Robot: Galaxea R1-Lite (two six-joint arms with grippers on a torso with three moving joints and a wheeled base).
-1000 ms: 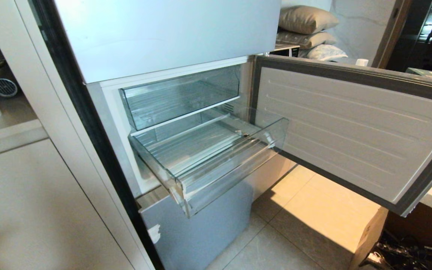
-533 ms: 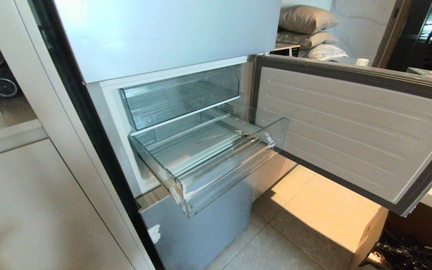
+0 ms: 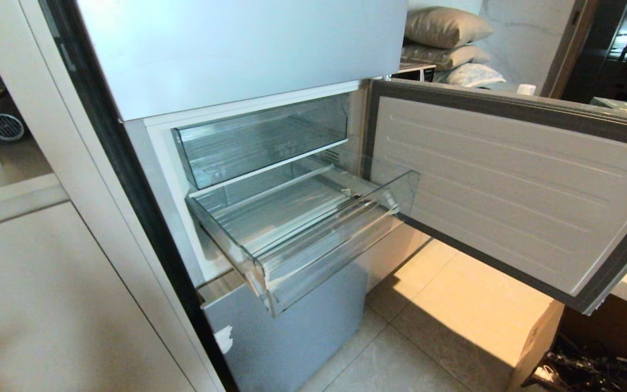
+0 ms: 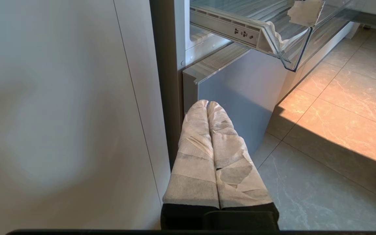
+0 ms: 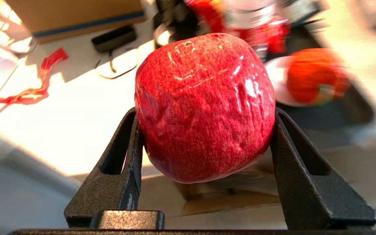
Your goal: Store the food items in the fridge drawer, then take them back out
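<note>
Tiled floor [image 3: 444,305] spreads beneath the fridge [image 3: 237,49], its fridge drawer [image 3: 313,234] pulled out. Right gripper [image 5: 204,130] clamps a red apple [image 5: 204,107] — left gripper [image 4: 207,106], fingers pressed together, hangs low beside the fridge.

**A:** where's the apple [image 5: 204,107] at?

**B:** clamped between the black fingers [image 5: 119,169] of the right gripper [image 5: 204,130], glossy red, wrinkly film on it.

**A:** and the fridge drawer [image 3: 313,239]?

**B:** pulled out of the fridge [image 3: 237,49], clear plastic, ribbed floor, stepped front, nothing inside.
</note>
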